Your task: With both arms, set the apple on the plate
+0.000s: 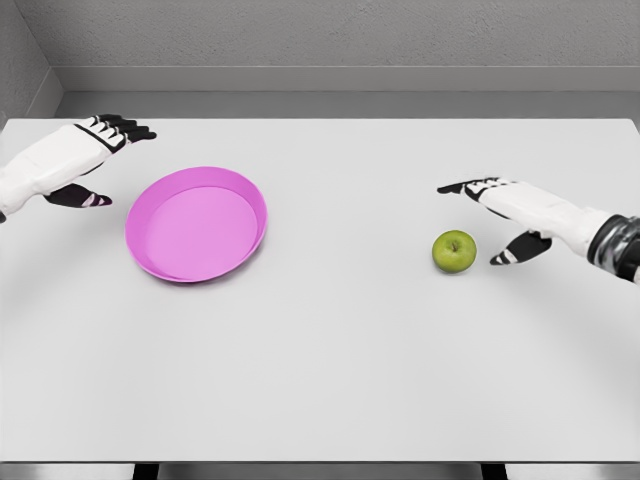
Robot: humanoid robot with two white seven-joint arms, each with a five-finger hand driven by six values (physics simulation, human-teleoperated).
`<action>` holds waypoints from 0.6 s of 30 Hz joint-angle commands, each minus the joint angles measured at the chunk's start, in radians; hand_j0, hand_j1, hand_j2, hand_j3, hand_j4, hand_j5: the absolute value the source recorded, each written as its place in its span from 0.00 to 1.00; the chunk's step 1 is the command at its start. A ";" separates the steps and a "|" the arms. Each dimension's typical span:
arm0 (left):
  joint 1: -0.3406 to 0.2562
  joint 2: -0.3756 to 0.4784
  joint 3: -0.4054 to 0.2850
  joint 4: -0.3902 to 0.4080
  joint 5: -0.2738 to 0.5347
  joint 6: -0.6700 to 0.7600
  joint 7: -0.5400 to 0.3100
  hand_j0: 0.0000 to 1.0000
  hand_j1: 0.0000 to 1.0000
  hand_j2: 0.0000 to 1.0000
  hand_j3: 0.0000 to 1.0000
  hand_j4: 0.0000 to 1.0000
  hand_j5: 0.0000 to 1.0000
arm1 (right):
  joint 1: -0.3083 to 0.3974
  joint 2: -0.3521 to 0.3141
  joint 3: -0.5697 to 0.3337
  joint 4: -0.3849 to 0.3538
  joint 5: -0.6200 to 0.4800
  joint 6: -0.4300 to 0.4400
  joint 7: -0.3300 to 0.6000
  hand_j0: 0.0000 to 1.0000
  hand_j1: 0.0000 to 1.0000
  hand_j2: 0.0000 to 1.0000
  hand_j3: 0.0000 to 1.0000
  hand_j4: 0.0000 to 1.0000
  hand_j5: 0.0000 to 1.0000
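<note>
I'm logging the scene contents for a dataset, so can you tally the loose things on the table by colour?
Pink: 1, the plate
Green: 1, the apple
Total: 2
Both sit on the white table, apart from each other; neither hand touches them.

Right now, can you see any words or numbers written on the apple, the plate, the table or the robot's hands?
No text anywhere: none to read.
The green apple, pink plate, white table, left hand and right hand carry no words, numbers or signs.
</note>
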 commanded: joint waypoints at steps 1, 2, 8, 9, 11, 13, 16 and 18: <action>0.000 0.002 0.000 0.000 0.006 0.000 0.000 1.00 1.00 1.00 1.00 1.00 1.00 | 0.000 0.011 0.014 0.001 -0.002 0.001 0.027 1.00 1.00 1.00 1.00 1.00 1.00; 0.000 0.002 0.000 0.000 0.006 0.000 0.000 1.00 1.00 1.00 1.00 1.00 1.00 | 0.000 0.016 0.020 0.001 -0.002 0.001 0.028 1.00 1.00 1.00 1.00 1.00 1.00; 0.000 0.003 0.001 -0.002 0.006 0.000 0.000 1.00 1.00 1.00 1.00 1.00 1.00 | -0.041 0.057 0.095 0.030 -0.002 0.064 0.048 1.00 1.00 1.00 1.00 1.00 1.00; 0.000 0.002 0.000 -0.002 0.005 0.000 0.000 1.00 1.00 1.00 1.00 1.00 1.00 | -0.044 0.059 0.098 0.036 -0.002 0.064 0.048 1.00 1.00 1.00 1.00 1.00 1.00; 0.002 0.000 0.000 -0.006 0.005 0.000 0.000 1.00 1.00 1.00 1.00 1.00 1.00 | -0.048 0.062 0.098 0.052 -0.002 0.066 0.048 1.00 1.00 1.00 1.00 1.00 1.00; 0.002 0.003 0.000 -0.009 0.005 0.000 0.000 1.00 1.00 1.00 1.00 1.00 1.00 | -0.058 0.071 0.103 0.059 -0.002 0.066 0.048 1.00 1.00 1.00 1.00 1.00 1.00; 0.002 0.005 0.000 -0.009 0.005 0.000 0.000 1.00 1.00 1.00 1.00 1.00 1.00 | -0.072 0.077 0.115 0.076 -0.002 0.066 0.048 1.00 1.00 1.00 1.00 1.00 1.00; 0.002 0.003 0.000 -0.009 0.005 0.000 0.000 1.00 1.00 1.00 1.00 1.00 1.00 | -0.080 0.094 0.131 0.085 -0.002 0.101 0.050 1.00 1.00 1.00 1.00 1.00 1.00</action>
